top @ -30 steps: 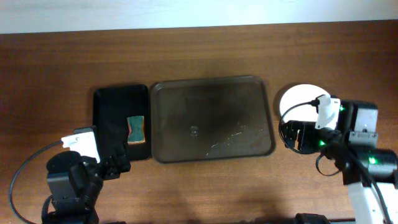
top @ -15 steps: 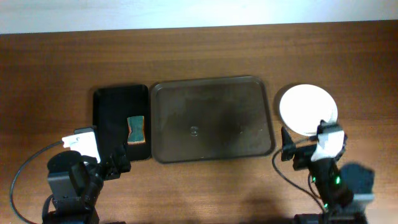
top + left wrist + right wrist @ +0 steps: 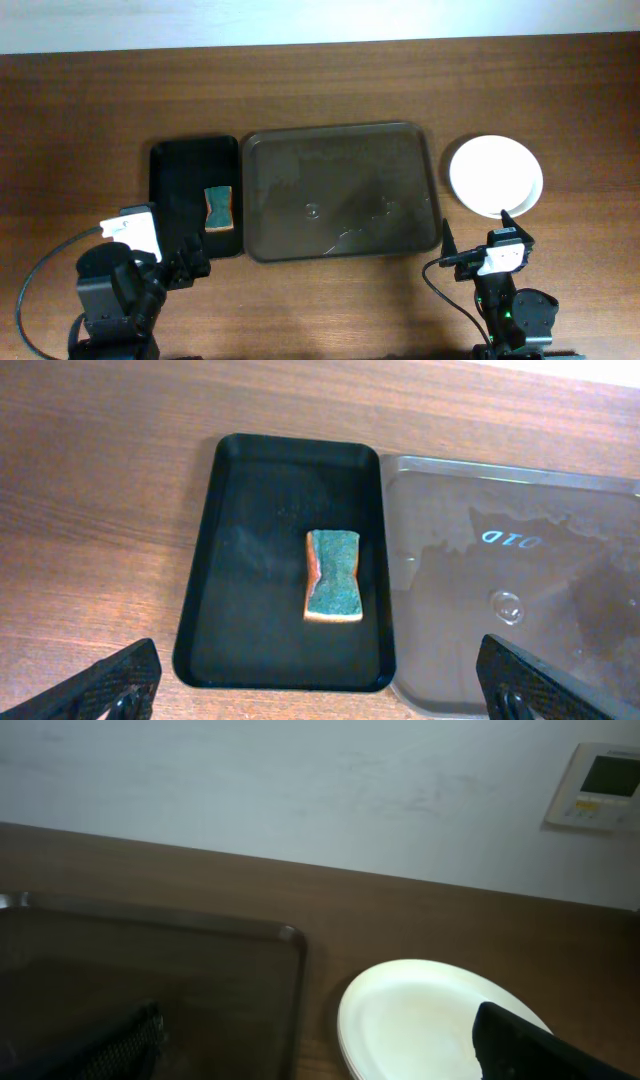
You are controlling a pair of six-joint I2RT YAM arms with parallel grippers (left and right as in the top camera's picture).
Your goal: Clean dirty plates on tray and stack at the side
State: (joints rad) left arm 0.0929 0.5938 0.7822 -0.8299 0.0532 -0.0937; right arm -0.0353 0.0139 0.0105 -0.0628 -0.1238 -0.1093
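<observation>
Seemingly the job is wrapping up: the tray (image 3: 300,180) is lying bare of plates, with the plates (image 3: 496,177) sitting stacked just beside its right end. Both the right gripper (image 3: 315,1020) and the left gripper (image 3: 318,665) are hanging wide open, holding nothing. Any retreating should be keeping well clear of that stack. Compared with a second ago, the right arm is sitting farther back, uncovering the plates.
</observation>
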